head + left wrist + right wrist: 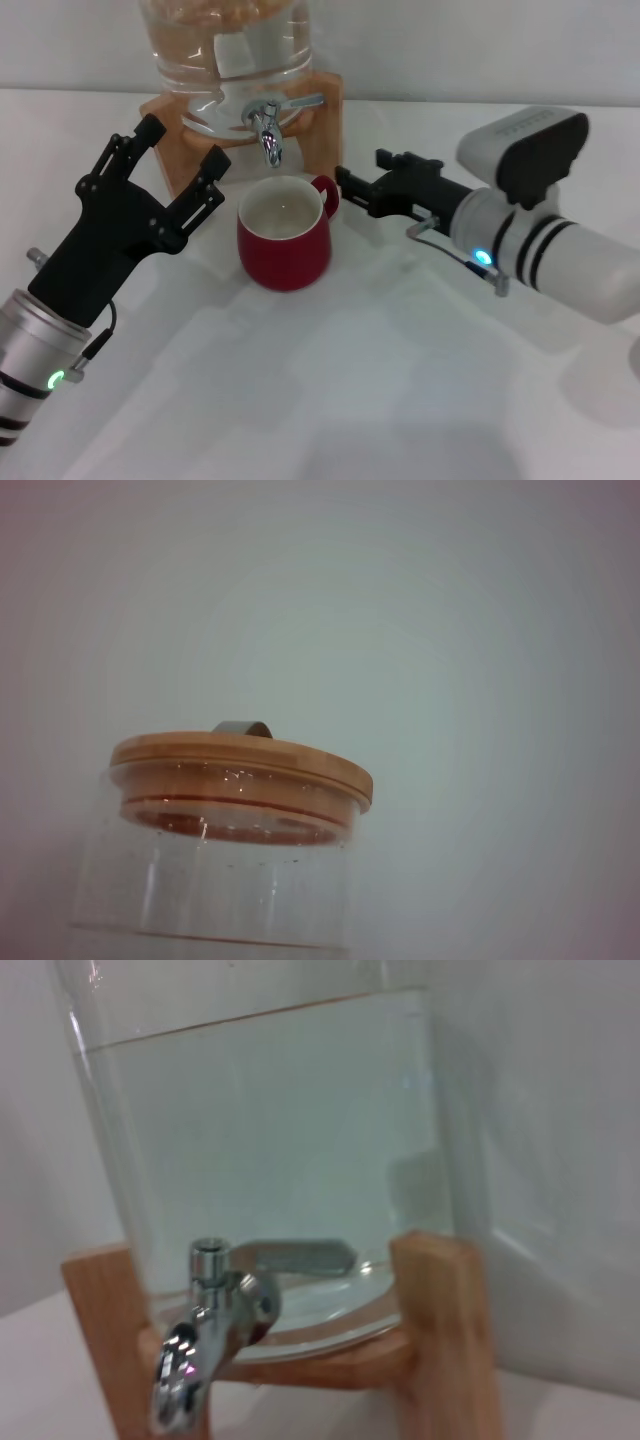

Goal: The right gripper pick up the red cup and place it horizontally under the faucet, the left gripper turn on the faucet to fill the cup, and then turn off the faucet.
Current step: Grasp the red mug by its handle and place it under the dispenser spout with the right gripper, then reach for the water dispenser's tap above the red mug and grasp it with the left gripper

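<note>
The red cup (pixel 285 245) stands upright on the white table, directly below the spout of the chrome faucet (pixel 267 125), its handle turned toward the right. The faucet's lever (pixel 303 102) points sideways to the right. In the right wrist view the faucet (pixel 212 1335) shows close up against the glass jar (pixel 270 1140). My left gripper (pixel 184 145) is open, left of the cup and in front of the wooden stand (pixel 325 125), holding nothing. My right gripper (pixel 362 180) is open just right of the cup's handle, apart from it.
The glass jar (pixel 225 45) holds water and sits in the wooden stand at the back. The left wrist view shows the jar's wooden lid (pixel 240 765) and the clear glass below it against a plain wall. White table (pixel 330 400) stretches in front of the cup.
</note>
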Available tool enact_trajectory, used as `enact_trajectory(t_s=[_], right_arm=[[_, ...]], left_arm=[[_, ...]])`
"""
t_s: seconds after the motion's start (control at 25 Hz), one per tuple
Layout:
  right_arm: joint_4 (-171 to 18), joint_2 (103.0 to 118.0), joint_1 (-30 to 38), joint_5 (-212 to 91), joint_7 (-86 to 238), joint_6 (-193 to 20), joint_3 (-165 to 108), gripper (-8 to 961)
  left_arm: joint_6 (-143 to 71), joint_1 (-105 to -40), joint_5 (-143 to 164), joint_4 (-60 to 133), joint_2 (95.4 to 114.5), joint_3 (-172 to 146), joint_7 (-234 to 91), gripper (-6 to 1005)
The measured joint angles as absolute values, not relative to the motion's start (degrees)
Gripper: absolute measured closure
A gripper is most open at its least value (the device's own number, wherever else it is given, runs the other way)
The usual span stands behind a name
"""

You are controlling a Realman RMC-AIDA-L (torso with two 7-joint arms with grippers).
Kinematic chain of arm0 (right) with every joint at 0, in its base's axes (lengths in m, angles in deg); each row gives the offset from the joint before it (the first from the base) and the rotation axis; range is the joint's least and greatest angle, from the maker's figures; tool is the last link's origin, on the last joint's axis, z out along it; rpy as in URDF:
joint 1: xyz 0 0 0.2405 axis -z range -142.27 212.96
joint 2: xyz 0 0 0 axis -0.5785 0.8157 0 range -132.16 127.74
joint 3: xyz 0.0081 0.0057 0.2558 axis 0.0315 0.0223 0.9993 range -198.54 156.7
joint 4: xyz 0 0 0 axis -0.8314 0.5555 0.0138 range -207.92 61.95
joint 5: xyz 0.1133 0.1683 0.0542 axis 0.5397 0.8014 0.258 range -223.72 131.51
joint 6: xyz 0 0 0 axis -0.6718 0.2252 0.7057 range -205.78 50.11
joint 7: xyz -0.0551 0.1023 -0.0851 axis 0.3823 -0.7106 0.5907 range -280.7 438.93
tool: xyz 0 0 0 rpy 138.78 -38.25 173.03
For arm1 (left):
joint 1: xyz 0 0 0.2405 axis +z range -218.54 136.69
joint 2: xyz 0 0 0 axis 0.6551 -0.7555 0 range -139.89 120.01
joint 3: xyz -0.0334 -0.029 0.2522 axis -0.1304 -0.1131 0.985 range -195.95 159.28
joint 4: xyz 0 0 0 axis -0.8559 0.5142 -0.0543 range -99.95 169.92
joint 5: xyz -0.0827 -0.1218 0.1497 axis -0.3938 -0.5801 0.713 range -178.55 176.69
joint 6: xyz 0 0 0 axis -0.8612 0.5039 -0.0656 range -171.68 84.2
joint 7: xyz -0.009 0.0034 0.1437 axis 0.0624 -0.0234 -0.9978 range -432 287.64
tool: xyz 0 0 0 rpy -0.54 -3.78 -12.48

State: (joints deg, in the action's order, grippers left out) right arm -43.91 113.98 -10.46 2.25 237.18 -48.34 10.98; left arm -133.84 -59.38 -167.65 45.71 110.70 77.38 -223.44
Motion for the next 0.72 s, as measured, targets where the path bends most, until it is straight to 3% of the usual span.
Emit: enact_trajectory(t_s=[0.72], right_arm=[[-53.6,113.49,-2.8,1.8,243.6,-21.7,14.3,317]], left_arm=[[-138.3,-60.9,-167.5,46.8,110.23,77.2,-223.6,138]])
